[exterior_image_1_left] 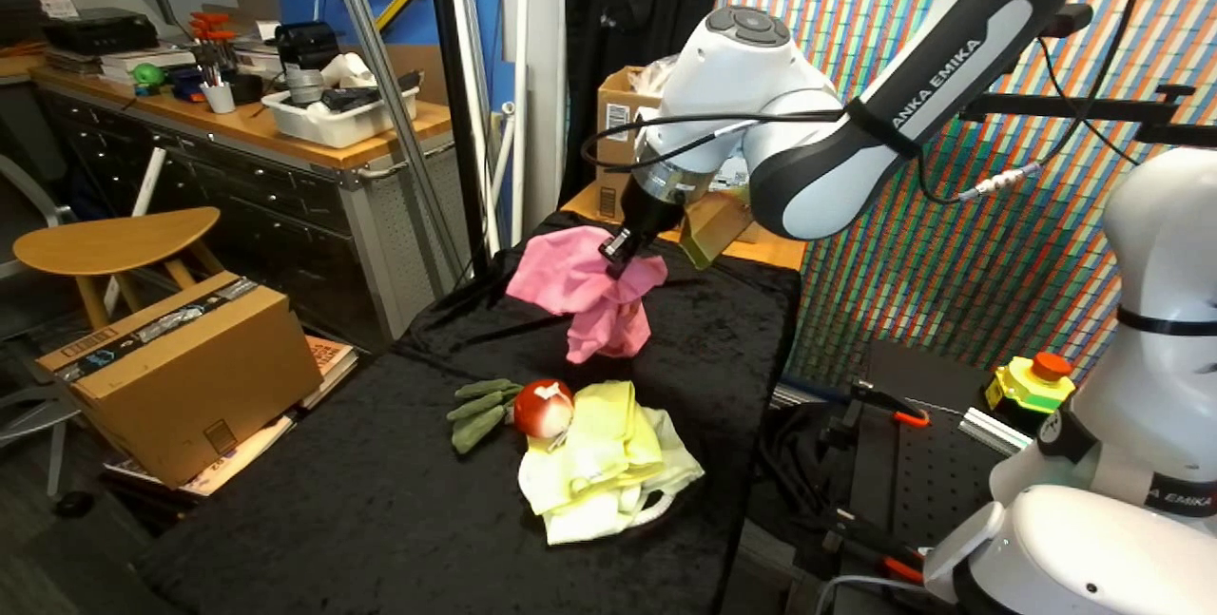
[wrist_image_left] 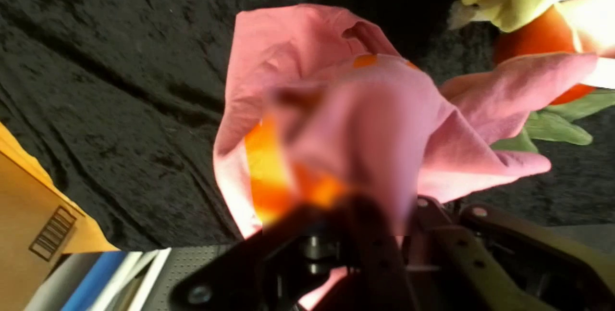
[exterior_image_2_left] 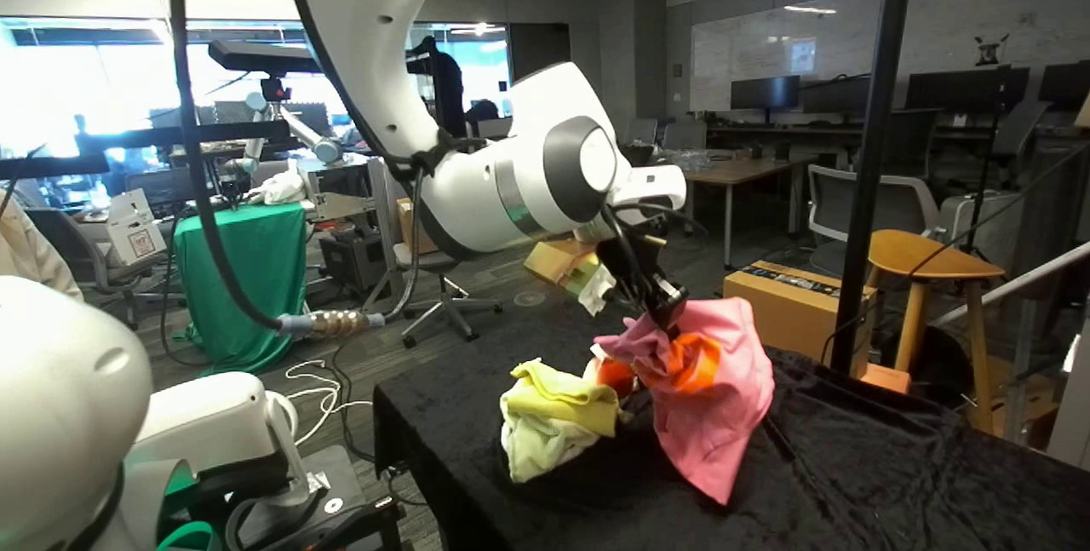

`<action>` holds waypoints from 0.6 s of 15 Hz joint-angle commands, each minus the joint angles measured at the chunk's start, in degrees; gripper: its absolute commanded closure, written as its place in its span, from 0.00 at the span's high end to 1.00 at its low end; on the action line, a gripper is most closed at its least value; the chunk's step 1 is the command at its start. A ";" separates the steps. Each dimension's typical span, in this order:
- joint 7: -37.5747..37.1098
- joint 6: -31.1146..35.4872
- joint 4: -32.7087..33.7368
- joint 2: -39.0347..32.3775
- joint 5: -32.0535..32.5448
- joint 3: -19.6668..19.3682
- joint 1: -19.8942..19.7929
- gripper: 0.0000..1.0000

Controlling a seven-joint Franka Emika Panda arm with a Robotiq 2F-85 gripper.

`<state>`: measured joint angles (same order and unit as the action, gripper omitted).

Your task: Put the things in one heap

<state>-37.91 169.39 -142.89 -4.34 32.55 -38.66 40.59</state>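
Observation:
My gripper (exterior_image_1_left: 618,259) is shut on a pink cloth (exterior_image_1_left: 570,273) with orange patches, which hangs in folds over the table. The cloth also shows in an exterior view (exterior_image_2_left: 719,423) and fills the middle of the wrist view (wrist_image_left: 307,37), where it partly hides the fingertips (wrist_image_left: 379,219). I cannot tell whether its lowest corner touches the table. A folded yellow cloth (exterior_image_1_left: 613,434) lies on a paler cloth (exterior_image_1_left: 580,522) nearer the table's front. A red and white toy vegetable (exterior_image_1_left: 542,409) with green leaves (exterior_image_1_left: 480,411) lies against them; pink cloth partly hides it in the wrist view (wrist_image_left: 533,37).
The table has a wrinkled black cover (exterior_image_1_left: 380,520). A cardboard box (exterior_image_1_left: 618,130) stands behind its far end. Another cardboard box (exterior_image_1_left: 190,377) and a wooden stool (exterior_image_1_left: 114,240) are beside it. The base of my own white robot arm (exterior_image_1_left: 1141,330) stands near an emergency stop (exterior_image_1_left: 1032,387).

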 commanded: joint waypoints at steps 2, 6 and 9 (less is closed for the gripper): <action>6.64 -3.51 -2.61 9.83 2.16 2.42 2.60 0.06; 16.20 -5.35 -4.49 12.62 -0.74 4.69 6.32 0.06; 23.74 -4.50 -4.62 9.73 -6.49 16.44 -1.27 0.05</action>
<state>-22.75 164.61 -146.70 6.17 32.50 -33.67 47.40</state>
